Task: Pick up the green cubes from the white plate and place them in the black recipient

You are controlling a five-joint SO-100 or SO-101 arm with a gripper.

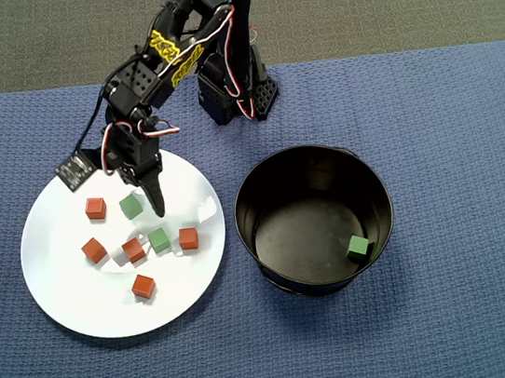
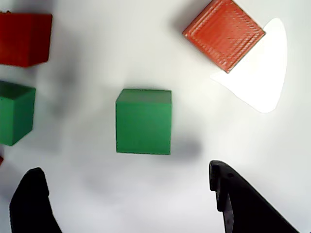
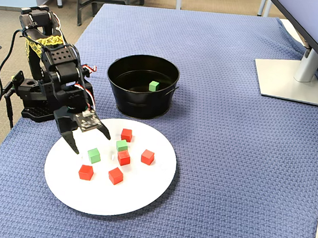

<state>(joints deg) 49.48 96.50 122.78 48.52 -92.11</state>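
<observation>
Two green cubes lie on the white plate and one green cube lies inside the black pot. My gripper is open and empty, low over the plate's upper part. In the wrist view my gripper has its jaws wide apart, and one green cube sits just ahead of the gap, not touched. The second plate cube is at the left edge. In the fixed view my gripper hangs just above the nearer green cube; the other green cube lies beside it.
Several red-orange cubes lie on the plate, one to the left of my gripper and one beside the second green cube. The arm base stands behind. A monitor stand sits at the far right of the blue cloth.
</observation>
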